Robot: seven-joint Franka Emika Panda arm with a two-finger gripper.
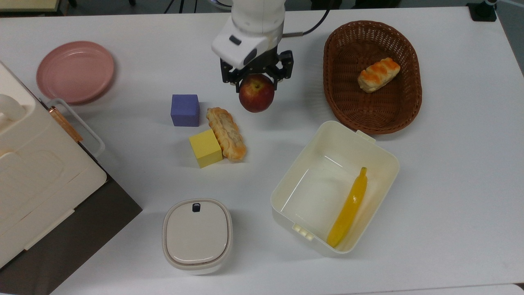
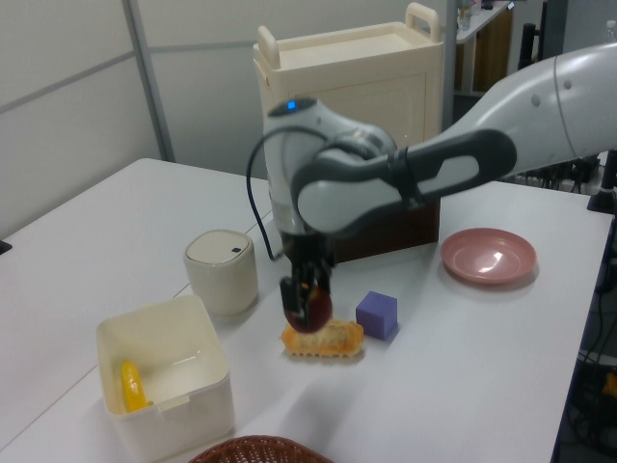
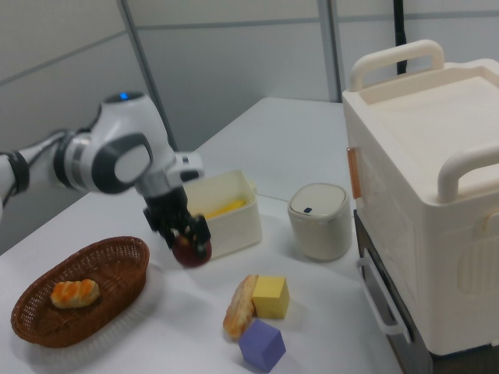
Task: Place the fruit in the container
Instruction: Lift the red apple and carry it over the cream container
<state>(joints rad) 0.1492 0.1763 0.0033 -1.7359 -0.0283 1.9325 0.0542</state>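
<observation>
jaws: clamped on either side of the fruit (image 1: pixel 256 93) | gripper (image 1: pixel 256 80) holds it in the air near the table's (image 1: pixel 450 172) far edge, clear to travel over the rim | container (image 1: pixel 384 155), toward the near edge: one banana (image 1: pixel 348 209) along a wall, floor otherwise free | basket (image 1: pixel 411 110): one pastry (image 1: pixel 378 74)

The apple (image 1: pixel 256 93) is deep red with yellowish patches, gripped between black fingers (image 1: pixel 236 85) under the arm's white wrist. In the top view the tub (image 1: pixel 385 157) is cream-white and holds a plain yellow banana (image 1: pixel 348 209), while the basket (image 1: pixel 411 102) at the far right is brown wicker around a bun (image 1: pixel 378 74) striped orange on pale cream. Left of the apple in the top view lie a golden-brown pastry (image 1: pixel 226 133), a purple cube (image 1: pixel 185 110), a yellow cube (image 1: pixel 205 148), a pink plate (image 1: pixel 75 71), and a cream lidded box (image 1: pixel 197 234) with a dark button.
</observation>
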